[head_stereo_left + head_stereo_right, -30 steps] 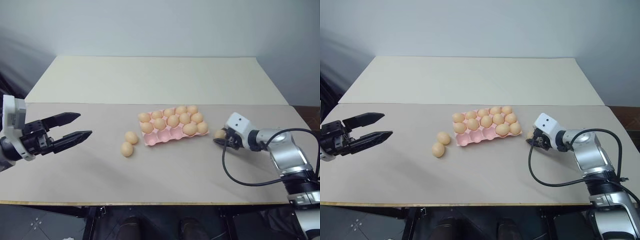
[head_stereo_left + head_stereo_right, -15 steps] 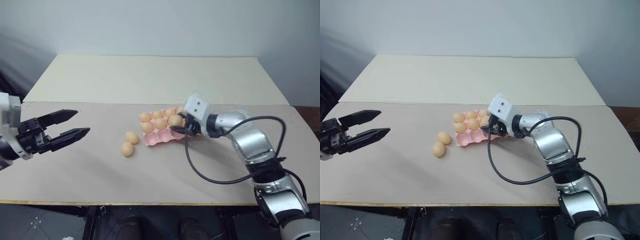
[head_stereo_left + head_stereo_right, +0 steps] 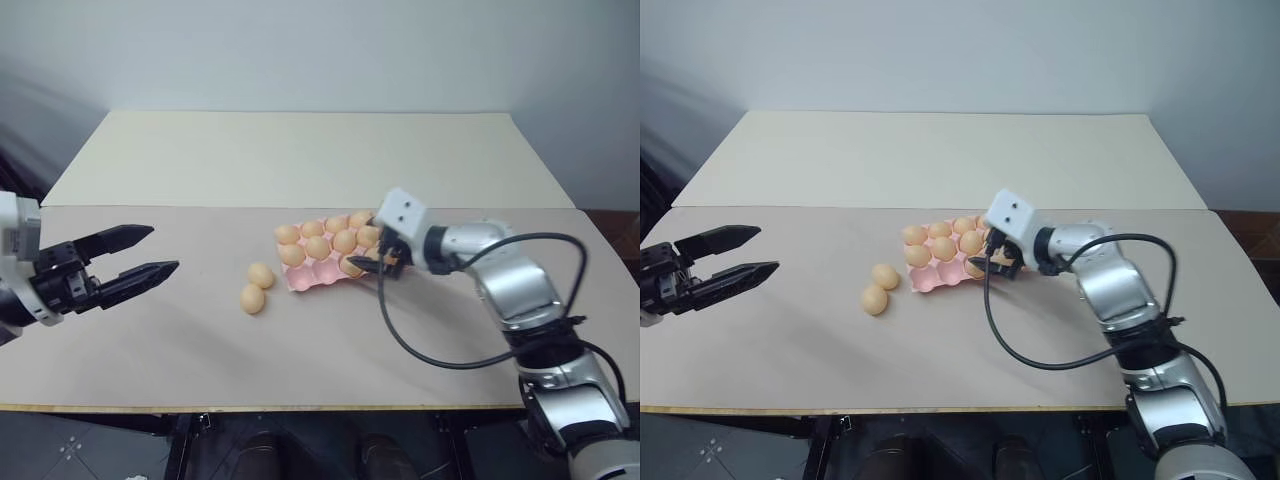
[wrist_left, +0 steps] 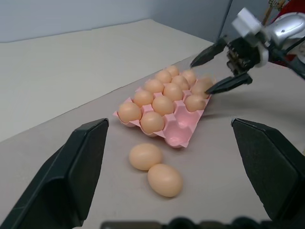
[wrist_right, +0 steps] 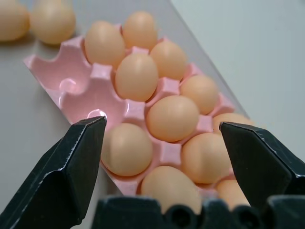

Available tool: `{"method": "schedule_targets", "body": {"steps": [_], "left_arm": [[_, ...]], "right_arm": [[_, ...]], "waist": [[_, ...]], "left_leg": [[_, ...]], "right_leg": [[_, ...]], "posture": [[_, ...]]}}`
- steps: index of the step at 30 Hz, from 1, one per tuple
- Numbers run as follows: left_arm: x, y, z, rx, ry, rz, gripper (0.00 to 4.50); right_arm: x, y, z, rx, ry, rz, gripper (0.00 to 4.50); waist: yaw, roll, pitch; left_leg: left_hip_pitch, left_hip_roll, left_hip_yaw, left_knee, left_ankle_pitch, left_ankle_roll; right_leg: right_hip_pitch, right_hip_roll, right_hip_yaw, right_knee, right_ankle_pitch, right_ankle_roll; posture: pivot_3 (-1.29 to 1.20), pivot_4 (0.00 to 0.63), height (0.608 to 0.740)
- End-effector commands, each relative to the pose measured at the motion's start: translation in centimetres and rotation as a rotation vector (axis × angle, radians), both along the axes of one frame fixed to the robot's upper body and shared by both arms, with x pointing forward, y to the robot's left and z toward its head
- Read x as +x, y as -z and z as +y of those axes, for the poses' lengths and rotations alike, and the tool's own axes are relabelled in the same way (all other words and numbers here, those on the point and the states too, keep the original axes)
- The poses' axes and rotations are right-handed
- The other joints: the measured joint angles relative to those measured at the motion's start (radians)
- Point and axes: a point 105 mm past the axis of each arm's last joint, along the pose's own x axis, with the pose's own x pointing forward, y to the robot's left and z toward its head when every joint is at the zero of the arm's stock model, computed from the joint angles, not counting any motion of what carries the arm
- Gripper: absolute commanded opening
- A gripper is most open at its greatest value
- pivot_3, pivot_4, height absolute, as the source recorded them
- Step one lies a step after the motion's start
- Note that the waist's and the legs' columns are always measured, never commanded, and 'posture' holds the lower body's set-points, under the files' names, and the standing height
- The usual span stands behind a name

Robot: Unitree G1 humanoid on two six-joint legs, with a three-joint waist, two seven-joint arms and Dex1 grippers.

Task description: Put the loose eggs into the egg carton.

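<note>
The pink egg carton (image 3: pixel 308 279) lies mid-table, most cups holding tan eggs and two front-left cups (image 5: pixel 76 83) bare. Two loose eggs (image 3: pixel 261 275) (image 3: pixel 252 298) lie touching each other on the table just left of the carton, also seen from the left wrist (image 4: pixel 145 156) (image 4: pixel 164 179). My right gripper (image 3: pixel 362 254) hovers open over the carton's front right part, its fingers (image 5: pixel 78 157) straddling an egg (image 5: pixel 126 149) that sits in a cup. My left gripper (image 3: pixel 164 248) stands open and level far to the left, pointing toward the eggs with nothing between its fingers.
The beige table (image 3: pixel 300 350) has its front edge close to me, and a paler board (image 3: pixel 300 150) extends behind it. A black cable (image 3: pixel 420 355) loops down from my right wrist above the table, right of the carton.
My right gripper carried an egg from the table right of the carton leftward over the carton, then opened; that egg now rests in a cup. The left gripper stayed put.
</note>
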Motion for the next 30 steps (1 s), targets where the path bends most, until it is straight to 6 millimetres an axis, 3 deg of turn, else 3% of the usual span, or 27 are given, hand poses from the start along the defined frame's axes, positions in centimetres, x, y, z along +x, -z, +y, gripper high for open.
{"method": "schedule_targets", "body": {"steps": [1, 5, 10, 16, 22, 30], "left_arm": [[-0.7, -0.9, 1.6, 0.037, -0.051, -0.033, 4.50], [-1.6, 0.3, 3.0, 0.061, -0.076, 0.016, 4.50], [-1.7, 2.1, 2.8, 0.104, -0.061, 0.046, 4.50], [0.0, 4.2, -0.1, 0.164, -0.072, 0.108, 4.50], [2.3, 7.0, -6.6, 0.196, -0.102, 0.187, 4.50], [5.3, 9.1, -7.9, 0.235, -0.344, 0.333, 4.50]], "right_arm": [[-1.6, -3.0, -3.8, 0.081, 0.026, -0.032, 4.46], [-4.0, -2.9, -7.9, 0.080, -0.021, -0.042, 4.46], [-5.1, -0.7, -9.7, 0.030, -0.034, 0.006, 4.46], [-4.9, -0.8, -9.1, 0.038, -0.036, -0.015, 4.46], [-4.8, -1.0, -8.6, 0.043, -0.031, -0.041, 4.46], [-5.1, -1.1, -8.4, 0.059, -0.023, -0.047, 4.46]], "waist": [[0.002, 0.000, 0.000], [0.005, 0.000, 0.000], [-0.005, 0.000, 0.000], [0.000, 0.000, 0.000], [0.015, 0.000, 0.000], [0.018, -0.001, 0.000]], "left_leg": [[0.000, 0.000, 0.000, 0.000, 0.000, 0.000], [0.004, 0.000, 0.000, 0.000, 0.000, 0.000], [0.008, 0.000, 0.001, -0.001, 0.000, 0.000], [0.008, 0.000, 0.001, -0.001, 0.000, 0.001], [0.007, -0.001, 0.001, 0.000, -0.001, 0.001], [0.007, -0.001, -0.001, 0.000, 0.000, 0.001]], "right_leg": [[0.000, 0.000, 0.000, 0.000, 0.000, 0.000], [0.005, 0.000, -0.001, -0.008, 0.000, 0.000], [0.008, 0.001, 0.000, -0.008, 0.000, 0.000], [0.008, 0.001, 0.002, -0.008, 0.000, 0.000], [0.008, 0.000, 0.002, -0.008, 0.000, 0.001], [0.008, 0.000, 0.002, -0.007, 0.000, 0.001]], "posture": [[0.00, 0.150, 0.740], [0.00, 0.150, 0.740], [0.00, 0.150, 0.740], [0.00, 0.150, 0.740], [0.00, 0.150, 0.740], [0.00, 0.150, 0.740]]}}
